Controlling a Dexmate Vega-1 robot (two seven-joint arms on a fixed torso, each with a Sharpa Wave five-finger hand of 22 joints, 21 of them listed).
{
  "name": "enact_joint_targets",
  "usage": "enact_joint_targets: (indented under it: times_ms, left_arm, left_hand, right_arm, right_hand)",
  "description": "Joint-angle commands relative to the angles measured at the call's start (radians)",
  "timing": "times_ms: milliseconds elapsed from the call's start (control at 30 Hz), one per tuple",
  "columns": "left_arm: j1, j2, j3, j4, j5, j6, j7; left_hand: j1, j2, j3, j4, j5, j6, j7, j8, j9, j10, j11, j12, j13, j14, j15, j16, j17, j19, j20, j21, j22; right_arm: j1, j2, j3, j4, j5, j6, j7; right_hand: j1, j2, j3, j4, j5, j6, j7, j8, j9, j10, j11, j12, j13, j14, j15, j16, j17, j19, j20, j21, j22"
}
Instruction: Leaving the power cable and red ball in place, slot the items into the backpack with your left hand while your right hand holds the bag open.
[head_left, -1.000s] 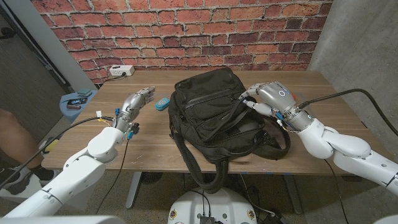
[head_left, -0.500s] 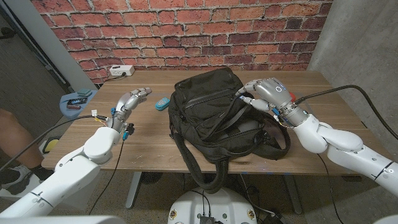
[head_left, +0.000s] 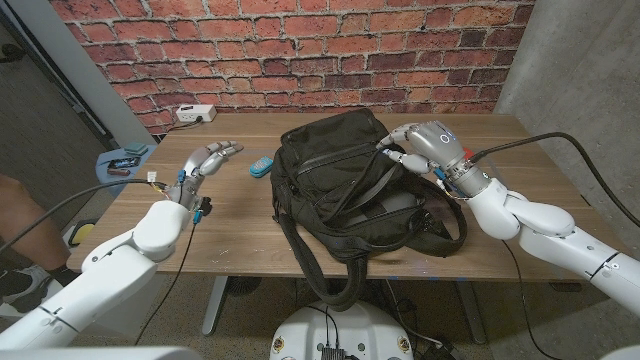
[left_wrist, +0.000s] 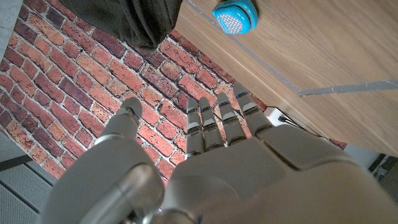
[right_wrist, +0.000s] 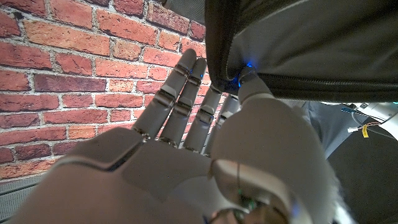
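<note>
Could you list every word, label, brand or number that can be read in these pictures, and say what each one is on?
None can be read.
Right hand: a small blue mark on its back, too small to read.
Black backpack: no label that can be made out.
Small blue item: no print; a dotted grille shows in the left wrist view.
White power strip: no legible marking.

This looks like a robot lab or test room, not a home. A wooden table (head_left: 250, 215) on metal legs stands before a brick wall (head_left: 300, 50), beside a bare grey concrete wall (head_left: 580, 60). A white power strip (head_left: 196, 114) lies on the table, and thick cables (head_left: 560, 145) run to the arms.
</note>
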Motion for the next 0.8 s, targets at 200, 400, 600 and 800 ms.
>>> enact_joint_targets:
  times_ms: [200,400,600,800]
  left_arm:
    - [-0.039,0.065,-0.004,-0.059,0.131,0.218,0.007]
    - [-0.076,0.076,0.022,-0.057,0.16,0.275,0.007]
    - [-0.119,0.103,0.064,-0.056,0.206,0.333,0.006]
    - [-0.156,0.142,0.112,-0.039,0.255,0.351,-0.01]
  left_hand:
    - [0.149,0.108,-0.02,0.001,-0.004,-0.017,-0.014,-0.013,0.005,0.008,-0.008,0.001,0.008,0.003,-0.004,0.0,0.006,-0.004,-0.001,0.0,0.004]
    - [0.15,0.098,-0.033,0.004,-0.008,-0.031,-0.02,-0.019,0.005,0.005,-0.008,-0.002,0.01,-0.003,-0.007,-0.004,0.007,-0.012,-0.004,-0.004,0.005]
    - [0.149,0.094,-0.041,0.007,-0.011,-0.032,-0.018,-0.02,0.005,0.007,-0.01,-0.002,0.011,-0.003,-0.009,-0.004,0.008,-0.016,-0.005,-0.005,0.005]
    - [0.154,0.093,-0.046,0.007,-0.013,-0.03,-0.022,-0.02,0.006,0.013,-0.021,-0.001,0.012,0.004,-0.015,-0.002,0.009,-0.011,-0.006,-0.003,0.006]
  right_arm:
    - [0.049,0.029,-0.03,0.037,-0.002,0.022,-0.027]
    - [0.047,0.029,-0.029,0.032,-0.004,0.021,-0.038]
    - [0.048,0.03,-0.027,0.031,0.0,0.023,-0.044]
    - [0.061,0.04,-0.031,0.043,0.005,0.035,-0.052]
  right_hand:
    - [0.013,0.002,-0.005,0.005,0.005,0.013,-0.002,0.004,0.004,0.006,0.0,-0.005,0.005,0.01,-0.14,-0.002,0.003,0.011,-0.077,0.002,0.005]
    - [0.014,0.003,-0.007,0.006,0.005,0.013,-0.002,0.003,0.005,0.007,-0.001,-0.005,0.005,0.013,-0.139,-0.003,0.003,0.011,-0.077,0.002,0.005]
    - [0.015,0.003,-0.008,0.006,0.005,0.014,-0.002,0.003,0.005,0.009,-0.002,-0.005,0.006,0.015,-0.14,-0.005,0.004,0.012,-0.078,0.002,0.005]
    - [0.018,0.002,-0.01,0.006,0.004,0.018,-0.003,0.004,0.005,0.011,0.001,-0.006,0.006,0.015,-0.14,-0.007,0.004,0.012,-0.079,0.002,0.005]
